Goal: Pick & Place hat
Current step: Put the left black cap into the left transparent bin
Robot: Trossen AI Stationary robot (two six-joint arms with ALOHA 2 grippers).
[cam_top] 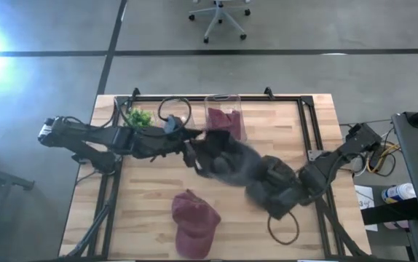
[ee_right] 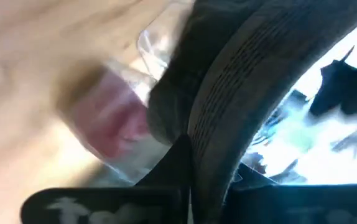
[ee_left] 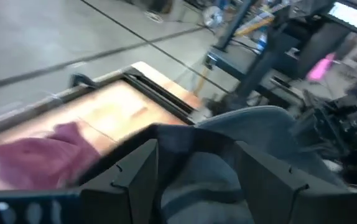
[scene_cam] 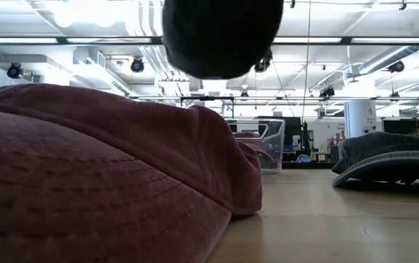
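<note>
The right pincer (cam_top: 267, 164) was pinching a dark hat (cam_top: 223, 156) over mid-table, near the bin (cam_top: 223, 120). The left pincer (cam_top: 188, 149) stood spread beside it. A thin brim grip might slip, dropping the hat short.

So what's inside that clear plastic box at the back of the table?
The clear box holds a dark red cloth item, probably another hat like the red cap lying on the table. Its shape is unclear, and the box floor beneath it is covered.
</note>
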